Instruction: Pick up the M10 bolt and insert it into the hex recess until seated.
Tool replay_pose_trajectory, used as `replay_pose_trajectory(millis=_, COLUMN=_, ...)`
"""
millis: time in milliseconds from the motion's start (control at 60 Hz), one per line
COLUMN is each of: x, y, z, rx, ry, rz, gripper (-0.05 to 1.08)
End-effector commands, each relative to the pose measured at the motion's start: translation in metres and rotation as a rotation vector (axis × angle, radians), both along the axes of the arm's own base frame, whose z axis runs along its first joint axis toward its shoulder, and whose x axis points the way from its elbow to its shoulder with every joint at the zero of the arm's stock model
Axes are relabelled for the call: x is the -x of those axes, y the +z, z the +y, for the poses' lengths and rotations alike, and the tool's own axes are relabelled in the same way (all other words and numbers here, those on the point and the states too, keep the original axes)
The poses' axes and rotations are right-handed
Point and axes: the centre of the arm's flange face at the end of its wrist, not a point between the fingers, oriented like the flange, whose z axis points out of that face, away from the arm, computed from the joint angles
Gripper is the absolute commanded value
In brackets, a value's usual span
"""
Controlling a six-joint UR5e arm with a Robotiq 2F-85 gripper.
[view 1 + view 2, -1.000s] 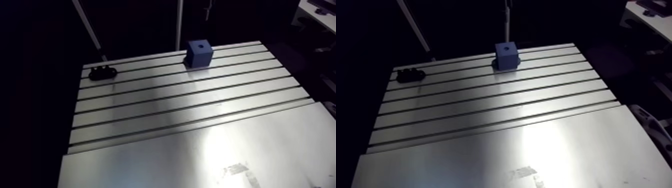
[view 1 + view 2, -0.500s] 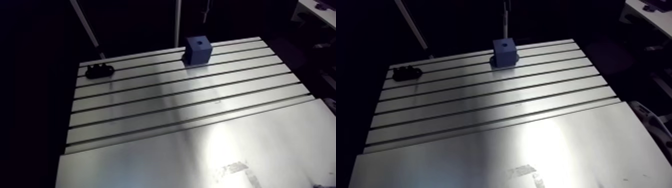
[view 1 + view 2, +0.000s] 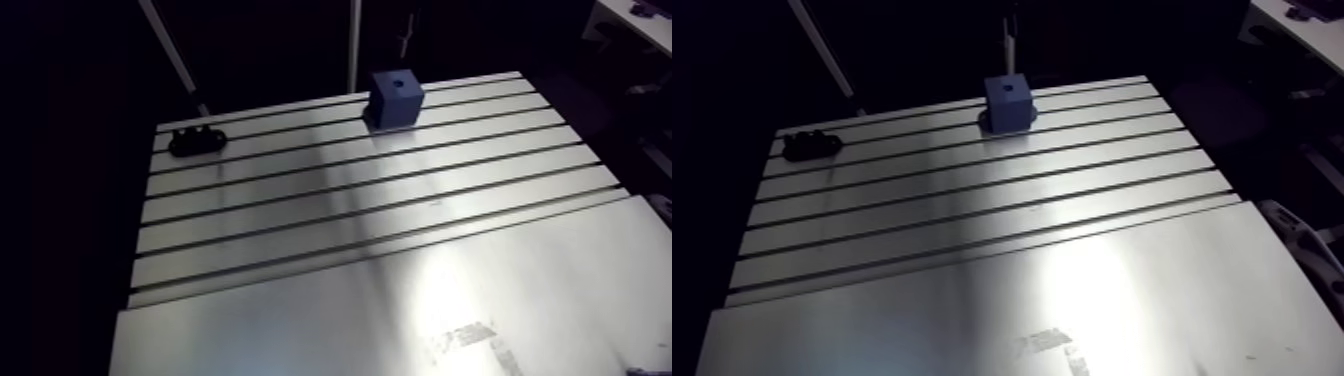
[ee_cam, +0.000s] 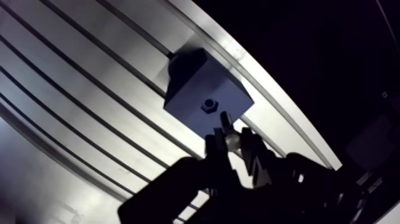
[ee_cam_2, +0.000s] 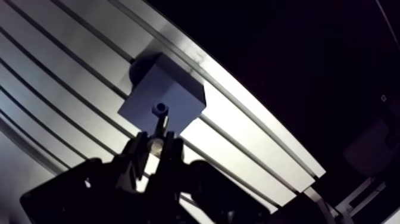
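A blue block (image 4: 202,89) stands near the table's far edge, with a dark hex recess (image 4: 208,106) in its top face. In the wrist view my gripper (image 4: 231,142) is shut on the M10 bolt (image 4: 226,128). The bolt's shank points at the block, its tip just short of the recess and a little to one side. Dark fingers (image 5: 140,152) grip the bolt's shiny head. In the arm view the blue block (image 3: 397,98) sits at the back of the table; the gripper's tip shows faintly above the block.
A small black holder (image 3: 195,141) lies at the table's far left corner. The slotted aluminium table (image 3: 380,200) runs toward me into a smooth plate (image 3: 400,320). The far edge lies right behind the block.
The arm view has shifted slightly, so the camera moved. The block and the black holder keep their places on the table.
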Motion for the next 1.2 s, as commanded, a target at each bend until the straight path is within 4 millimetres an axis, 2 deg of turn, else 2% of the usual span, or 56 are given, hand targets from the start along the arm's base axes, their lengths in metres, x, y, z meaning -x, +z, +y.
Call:
replay_pose_trajectory(millis=17, x=-0.001, y=-0.001, z=0.003, rx=0.002, ry=0.002, rz=-0.002, gripper=1.00)
replay_pose_trajectory(millis=1200, x=-0.010, y=-0.022, z=0.000, rx=0.013, ry=0.040, rz=-0.046, gripper=1.01)
